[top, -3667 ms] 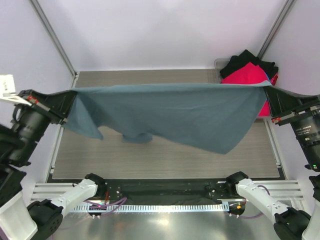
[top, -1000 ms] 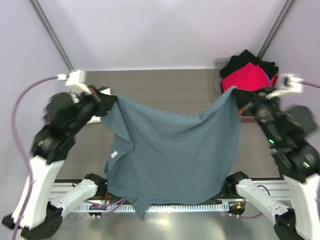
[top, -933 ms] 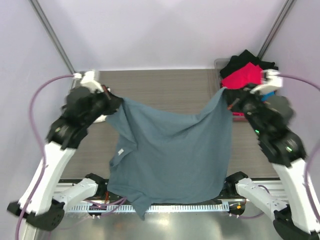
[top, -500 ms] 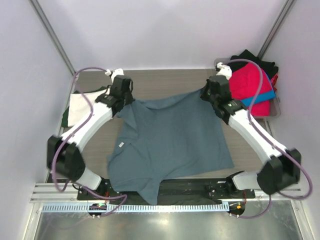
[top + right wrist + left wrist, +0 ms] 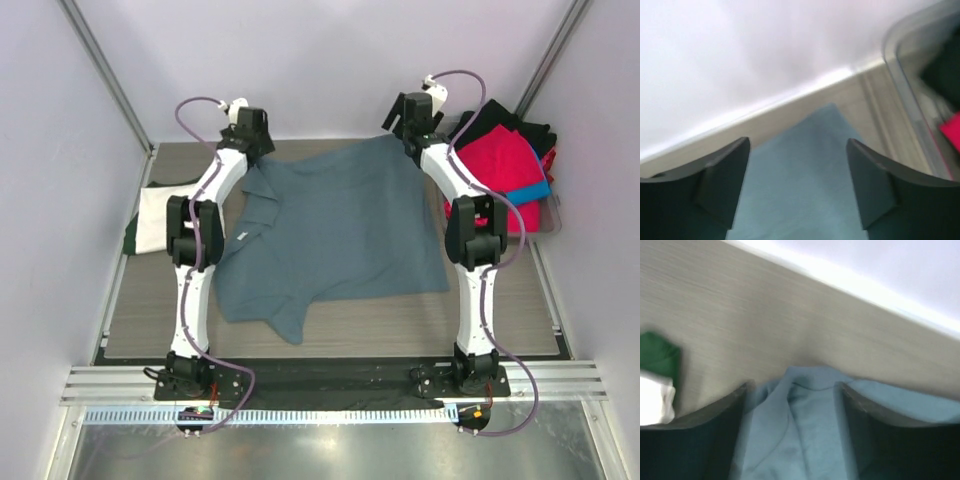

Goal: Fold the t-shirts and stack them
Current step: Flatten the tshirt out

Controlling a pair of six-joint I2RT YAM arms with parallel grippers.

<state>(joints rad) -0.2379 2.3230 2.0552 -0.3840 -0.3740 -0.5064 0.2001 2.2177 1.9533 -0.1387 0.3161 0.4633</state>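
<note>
A slate blue-grey t-shirt [image 5: 340, 225] lies spread on the table, one sleeve pointing to the near left. Both arms reach out to its far edge. My left gripper [image 5: 257, 152] stands open over the far left corner, where rumpled blue-grey cloth [image 5: 810, 435] lies loose between the fingers [image 5: 715, 440]. My right gripper [image 5: 401, 133] is open over the far right corner, and that cloth corner [image 5: 800, 180] lies flat between its fingers [image 5: 875, 185]. A folded cream-white t-shirt [image 5: 157, 210] rests on a dark green one [image 5: 131, 238] at the left.
A clear bin [image 5: 552, 215] at the far right holds a pile of red [image 5: 505, 160], black [image 5: 505, 118] and bright blue [image 5: 527, 195] shirts; its rim [image 5: 907, 110] shows in the right wrist view. The back wall is close behind both grippers.
Both arms have stretched out to the far edge and laid the blue-grey t-shirt down on the table. Both grippers have opened and let go of its corners.
</note>
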